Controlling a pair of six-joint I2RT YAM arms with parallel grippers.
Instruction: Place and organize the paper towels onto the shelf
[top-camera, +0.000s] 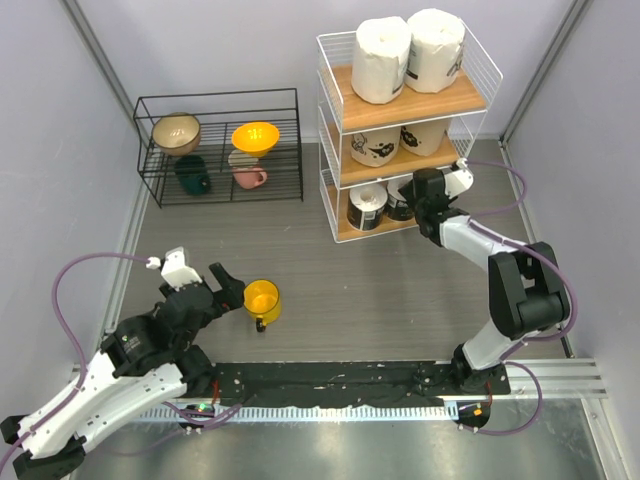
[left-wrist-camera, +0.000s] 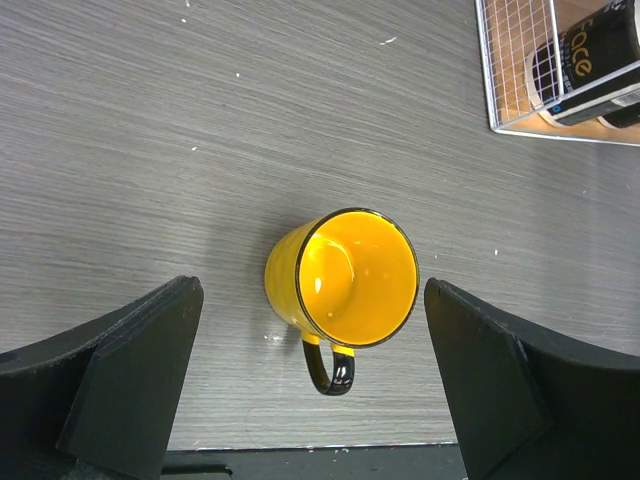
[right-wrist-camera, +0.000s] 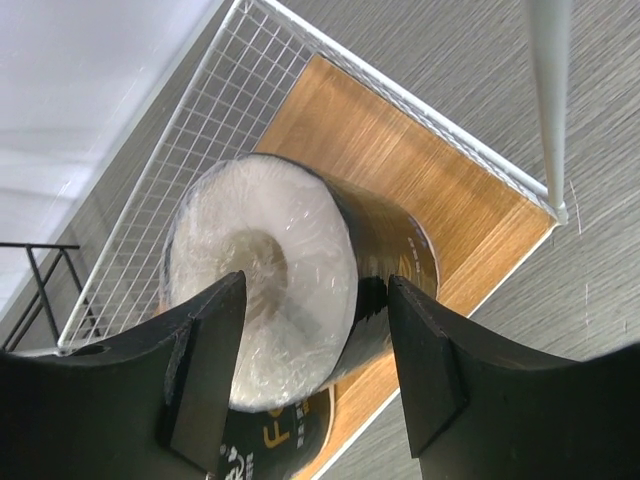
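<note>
From above, the shelf (top-camera: 445, 100) stands at the far right of the surface (top-camera: 360, 290) with paper towels on all three boards: two white ones (top-camera: 382, 58) on top, two beige printed ones (top-camera: 378, 147) on the middle board, and a dark-wrapped one (top-camera: 366, 208) at the left of the bottom board. The right tool (top-camera: 412, 200) reaches into that bottom tier at a second dark roll (top-camera: 399, 198) just beside the first. The left tool (top-camera: 228, 287) sits near the arms with its jaws spread wide, close to a yellow cup (top-camera: 262, 300). A black wire rack (top-camera: 220, 95) holding bowls (top-camera: 177, 133) stands at the far left. The left wrist view shows that tool's fingers (left-wrist-camera: 130, 370) well apart and holding nothing, the cup upright between and beyond them without touching either. A corner of the shelf with a dark roll shows at upper right. In the right wrist view, the fingers (right-wrist-camera: 205, 370) are partly open in front of the second dark roll, whose film-covered white end and hollow core face the camera. The wooden board and wire wall lie behind it, and the other dark roll touches it below.
</note>
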